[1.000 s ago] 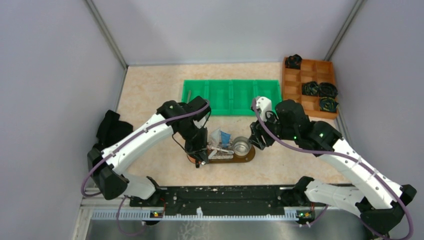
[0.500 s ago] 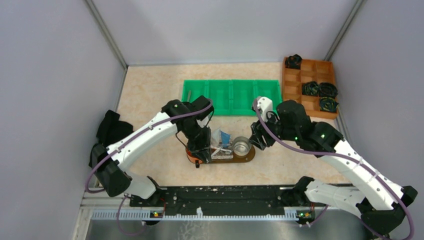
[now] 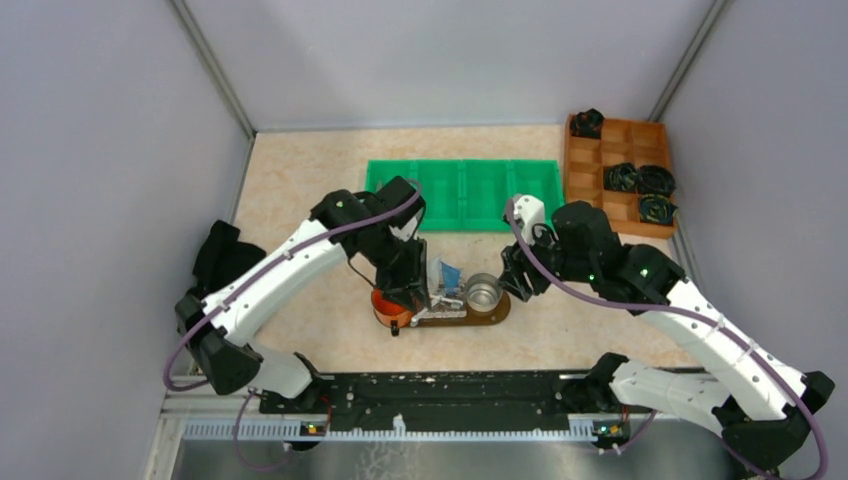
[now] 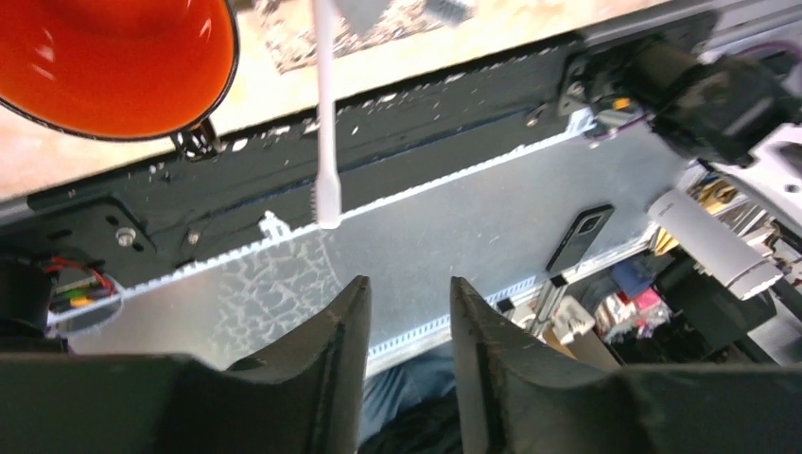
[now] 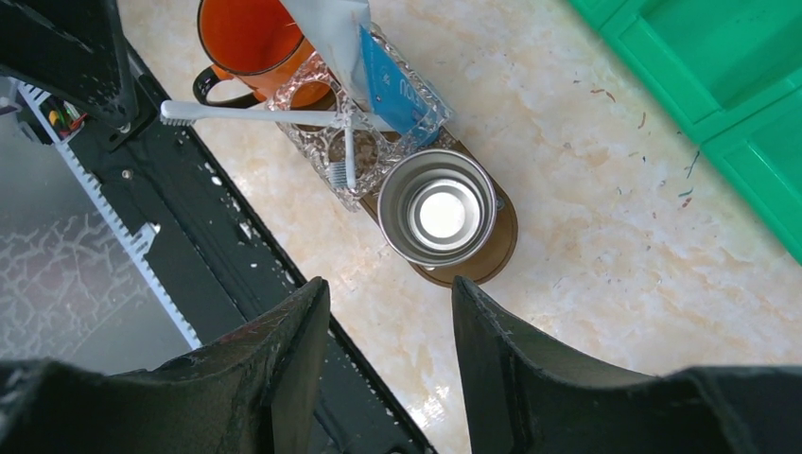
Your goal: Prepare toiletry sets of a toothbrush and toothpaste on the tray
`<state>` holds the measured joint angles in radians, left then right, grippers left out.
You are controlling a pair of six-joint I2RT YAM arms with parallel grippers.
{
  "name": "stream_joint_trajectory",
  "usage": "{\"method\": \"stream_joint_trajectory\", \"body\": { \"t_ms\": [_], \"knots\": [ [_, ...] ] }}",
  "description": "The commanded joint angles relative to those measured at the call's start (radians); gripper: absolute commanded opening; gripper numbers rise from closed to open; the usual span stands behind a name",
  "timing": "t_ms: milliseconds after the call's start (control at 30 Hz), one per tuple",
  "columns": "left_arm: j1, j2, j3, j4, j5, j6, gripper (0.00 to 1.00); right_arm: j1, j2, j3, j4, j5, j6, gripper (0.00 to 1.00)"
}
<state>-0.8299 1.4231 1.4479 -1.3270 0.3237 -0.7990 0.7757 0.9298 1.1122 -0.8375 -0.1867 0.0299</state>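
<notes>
Now | left gripper [image 4: 409, 312] slightly parted, empty, near orange cup [image 4: 113, 57] | right gripper [image 5: 388, 293] parted, empty, over steel cup [image 5: 437, 210] | toothbrush [image 5: 246, 115], blue tube [image 5: 392, 85] at clear holder [image 5: 371, 156] on tray [image 5: 492, 251], mid-desk [image 3: 300, 180]

In the top view the left end effector [image 3: 408, 297] covers the left end of the tray [image 3: 492, 312] and part of the orange cup [image 3: 386, 304]. The left wrist view cuts off that cup and a toothbrush stick [image 4: 324, 113] at its top edge. The right wrist view crops the white tube [image 5: 326, 28] and green bin [image 5: 728, 85]; the tray lies mostly under the steel cup [image 5: 437, 210] and glass holder [image 5: 378, 142].
</notes>
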Motion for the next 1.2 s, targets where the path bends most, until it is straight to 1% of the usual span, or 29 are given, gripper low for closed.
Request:
{"method": "stream_joint_trajectory", "body": {
  "t_ms": [0, 33, 133, 167, 200, 233, 267, 300, 333, 367, 433, 500, 567, 667, 833, 933, 1033, 1100, 1167],
  "knots": [
    [-0.010, -0.066, 0.112, 0.017, -0.085, -0.053, 0.47, -0.006, -0.004, 0.010, 0.030, -0.005, 0.018, 0.51],
    [-0.009, -0.078, 0.123, 0.033, -0.100, -0.054, 0.50, -0.006, -0.001, 0.014, 0.031, -0.005, 0.021, 0.52],
    [-0.009, -0.099, 0.142, 0.073, -0.141, -0.046, 0.55, -0.007, 0.014, 0.034, 0.025, -0.005, 0.027, 0.53],
    [-0.009, -0.104, 0.143, 0.087, -0.149, -0.042, 0.59, -0.006, 0.018, 0.041, 0.024, -0.003, 0.028, 0.54],
    [-0.009, -0.110, 0.140, 0.105, -0.157, -0.035, 0.69, -0.006, 0.021, 0.044, 0.022, -0.001, 0.033, 0.55],
    [-0.009, -0.117, 0.138, 0.124, -0.165, -0.028, 0.84, -0.006, 0.025, 0.053, 0.024, -0.002, 0.037, 0.56],
    [-0.010, -0.125, 0.132, 0.149, -0.174, -0.021, 0.97, -0.006, 0.028, 0.058, 0.024, -0.003, 0.042, 0.60],
    [-0.009, -0.144, 0.121, 0.176, -0.184, -0.010, 0.99, -0.007, 0.031, 0.066, 0.023, -0.006, 0.047, 0.78],
    [-0.009, -0.158, 0.110, 0.201, -0.199, -0.003, 0.99, -0.006, 0.032, 0.072, 0.021, -0.006, 0.054, 0.96],
    [-0.008, -0.173, 0.101, 0.227, -0.208, 0.007, 0.99, -0.006, 0.034, 0.079, 0.019, -0.004, 0.062, 0.98],
    [-0.008, -0.213, 0.074, 0.298, -0.225, 0.037, 0.99, -0.006, 0.034, 0.092, 0.015, 0.035, 0.104, 0.99],
    [-0.008, -0.265, 0.017, 0.392, -0.244, 0.078, 0.99, -0.006, 0.023, 0.103, 0.015, 0.109, 0.158, 0.99],
    [-0.008, -0.323, -0.046, 0.477, -0.282, 0.109, 0.99, -0.006, 0.008, 0.110, 0.018, 0.148, 0.215, 0.99],
    [-0.008, -0.433, -0.179, 0.613, -0.312, 0.156, 0.99, -0.006, -0.038, 0.091, 0.032, 0.171, 0.273, 0.99],
    [-0.008, -0.654, -0.408, 0.804, -0.419, 0.228, 0.99, -0.006, -0.154, -0.007, 0.095, 0.194, 0.322, 0.99],
    [-0.008, -0.753, -0.492, 0.854, -0.437, 0.275, 0.99, -0.006, -0.200, -0.052, 0.119, 0.208, 0.349, 0.99],
    [-0.008, -0.781, -0.506, 0.821, -0.465, 0.295, 0.99, -0.006, -0.236, -0.102, 0.149, 0.193, 0.369, 0.99],
    [-0.008, -0.785, -0.512, 0.793, -0.504, 0.280, 0.99, -0.007, -0.258, -0.137, 0.175, 0.189, 0.377, 0.99],
    [-0.008, -0.799, -0.538, 0.809, -0.507, 0.289, 0.99, -0.006, -0.272, -0.163, 0.201, 0.189, 0.383, 0.99]
  ]
}}
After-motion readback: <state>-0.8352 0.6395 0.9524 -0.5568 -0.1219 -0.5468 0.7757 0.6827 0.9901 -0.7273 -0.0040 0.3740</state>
